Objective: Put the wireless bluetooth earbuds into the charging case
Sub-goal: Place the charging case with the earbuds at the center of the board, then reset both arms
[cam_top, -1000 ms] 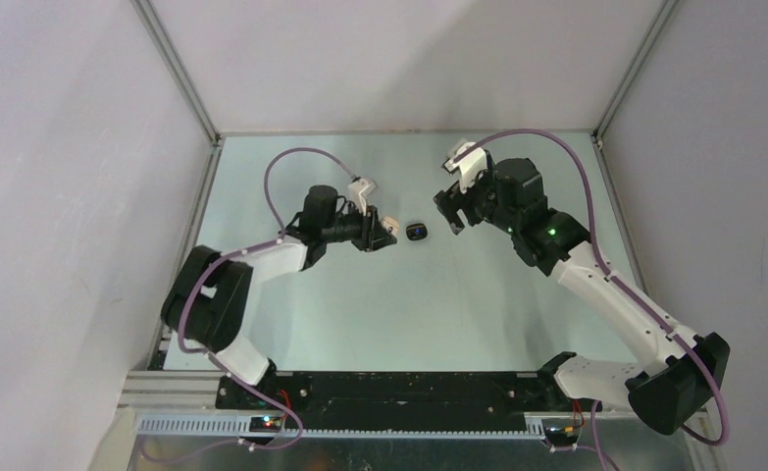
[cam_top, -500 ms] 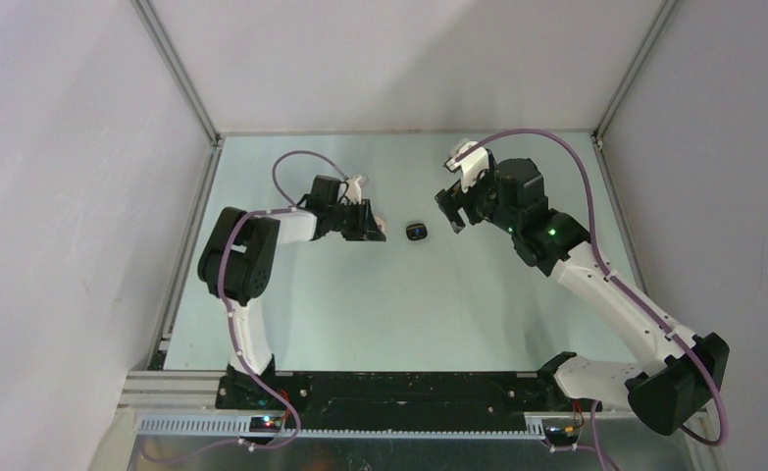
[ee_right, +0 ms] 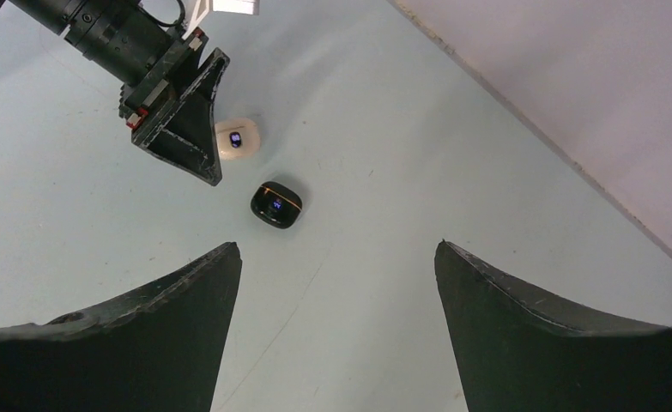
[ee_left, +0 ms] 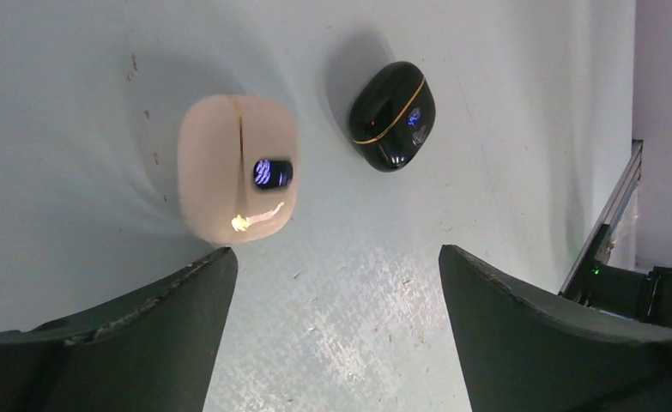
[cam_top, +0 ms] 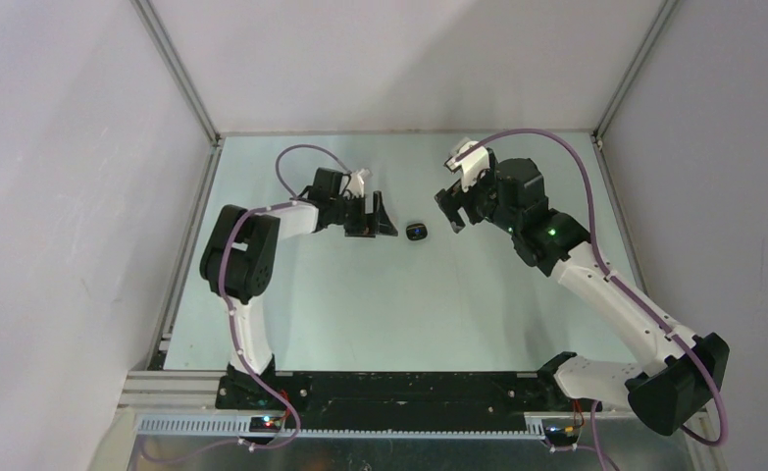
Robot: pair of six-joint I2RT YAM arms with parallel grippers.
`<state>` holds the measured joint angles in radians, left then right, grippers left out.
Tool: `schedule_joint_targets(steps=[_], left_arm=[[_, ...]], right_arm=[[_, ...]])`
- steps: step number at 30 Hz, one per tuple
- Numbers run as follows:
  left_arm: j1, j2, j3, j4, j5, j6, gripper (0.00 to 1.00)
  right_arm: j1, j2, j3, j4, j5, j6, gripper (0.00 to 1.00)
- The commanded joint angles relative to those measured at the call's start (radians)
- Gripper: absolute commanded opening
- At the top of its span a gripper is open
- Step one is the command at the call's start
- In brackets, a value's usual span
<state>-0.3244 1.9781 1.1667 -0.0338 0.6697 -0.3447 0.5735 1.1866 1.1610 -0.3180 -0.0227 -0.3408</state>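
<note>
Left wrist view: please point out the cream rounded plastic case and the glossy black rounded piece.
cream rounded plastic case [ee_left: 238, 167], left wrist view, centre, on its seam
glossy black rounded piece [ee_left: 392, 116], left wrist view, centre of its shell

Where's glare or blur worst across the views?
Left wrist: sheen on the table low in frame, beige case edge looks soft, black case glossy. Right wrist: even light, both sharp. Top: black case tiny, beige case not visible at the left claw.

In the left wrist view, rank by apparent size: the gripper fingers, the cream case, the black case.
1. left gripper's fingers: largest, though nearest the camera.
2. cream charging case.
3. black case: slightly smaller, but it seems farther from the camera, so true sizes may match.
</note>
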Motion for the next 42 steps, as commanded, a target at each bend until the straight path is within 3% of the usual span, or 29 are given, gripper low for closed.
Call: schedule_joint_targets(steps=[1, 4, 7, 11, 17, 20, 23, 26, 28, 31, 35, 42], left_arm=[[0.015, -0.01, 0.008, -0.075, -0.03, 0.054, 0.99], [0.029, -0.045, 0.01, -0.113, -0.018, 0.123, 0.99], [0.044, -0.111, 0.036, -0.187, 0.006, 0.209, 0.99], [0.06, -0.218, 0.099, -0.38, 0.043, 0.382, 0.99], [0.113, -0.531, 0.064, -0.513, 0.007, 0.519, 0.99], [0.172, -0.745, 0.027, -0.515, -0.03, 0.534, 0.99], [0.214, -0.952, -0.064, -0.439, -0.155, 0.517, 0.99], [0.222, -1.238, -0.202, -0.378, -0.351, 0.565, 0.99], [0.228, -1.342, -0.215, -0.421, -0.394, 0.633, 1.0], [0.23, -1.406, -0.202, -0.58, -0.441, 0.666, 0.99], [0.235, -1.59, -0.34, -0.511, -0.499, 0.613, 0.99], [0.262, -1.668, -0.436, -0.429, -0.727, 0.51, 0.99]], right_arm=[[-0.001, -0.037, 0.002, 0.047, 0.022, -0.008, 0.9], [-0.012, -0.06, 0.003, 0.057, 0.079, -0.022, 0.99], [-0.058, -0.1, 0.003, 0.053, 0.051, -0.011, 0.99], [-0.217, -0.175, 0.024, -0.004, -0.131, 0.024, 0.99], [-0.251, -0.328, 0.013, -0.16, -0.067, 0.011, 0.99], [-0.252, -0.482, -0.079, -0.143, -0.03, 0.071, 0.99], [-0.243, -0.653, -0.173, -0.077, -0.03, 0.112, 0.99], [-0.228, -0.705, -0.205, -0.103, -0.009, 0.17, 0.99], [-0.23, -0.74, -0.241, -0.094, -0.02, 0.178, 0.99], [-0.234, -0.773, -0.305, -0.088, -0.027, 0.194, 0.99], [-0.235, -0.805, -0.386, -0.046, 0.0, 0.205, 0.99], [-0.236, -0.795, -0.401, -0.015, 0.068, 0.205, 0.99]])
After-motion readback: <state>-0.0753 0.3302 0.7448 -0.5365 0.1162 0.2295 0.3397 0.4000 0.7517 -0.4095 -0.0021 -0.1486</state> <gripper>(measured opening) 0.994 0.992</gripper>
